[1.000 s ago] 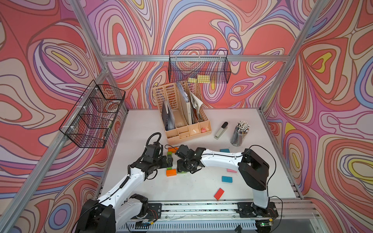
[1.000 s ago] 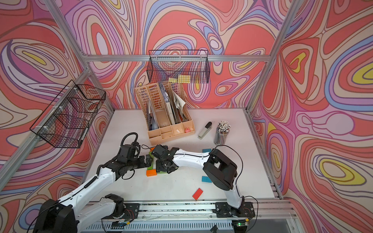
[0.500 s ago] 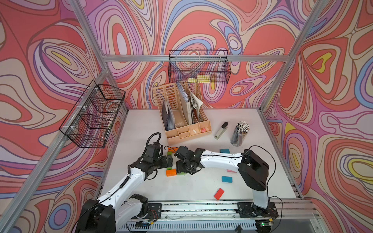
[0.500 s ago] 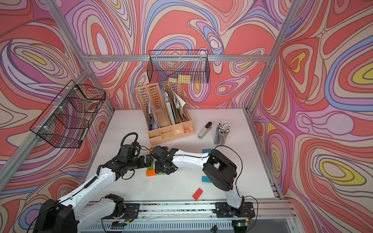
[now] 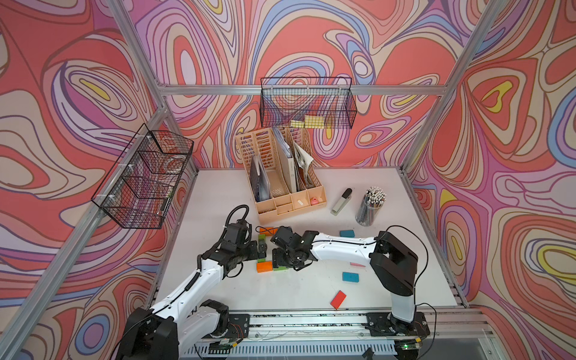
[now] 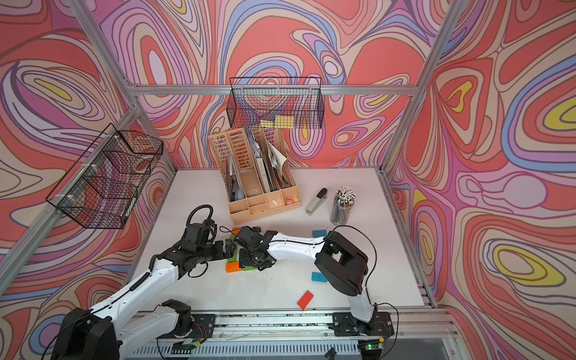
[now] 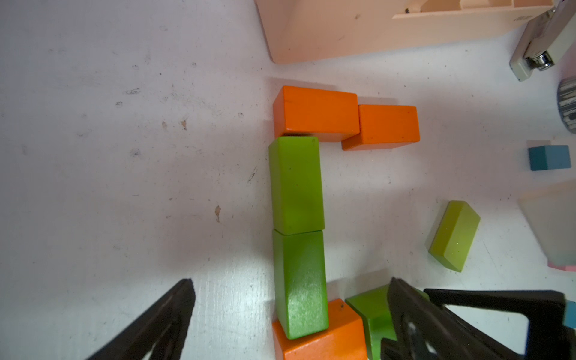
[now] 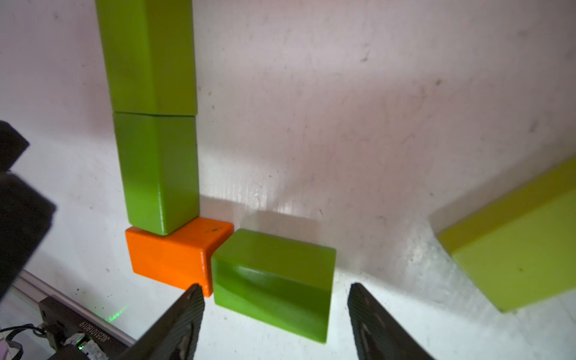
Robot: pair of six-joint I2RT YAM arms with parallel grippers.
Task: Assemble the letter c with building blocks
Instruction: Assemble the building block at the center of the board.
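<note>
My right end effector (image 8: 274, 286) stands spread astride the end green block (image 8: 274, 265), which lies on the worktop (image 8: 374, 109) touching the lower orange block (image 8: 168, 255), at the foot of the C below the two-block green spine (image 7: 296, 187); my left end effector (image 7: 290, 280) hangs spread wide over that spine. The blocks look rigid, light and glossy, like painted wood with softened edges, so I judge them slippery and best pinched across the narrow width, on the long flat sides, near mid-length.
</note>
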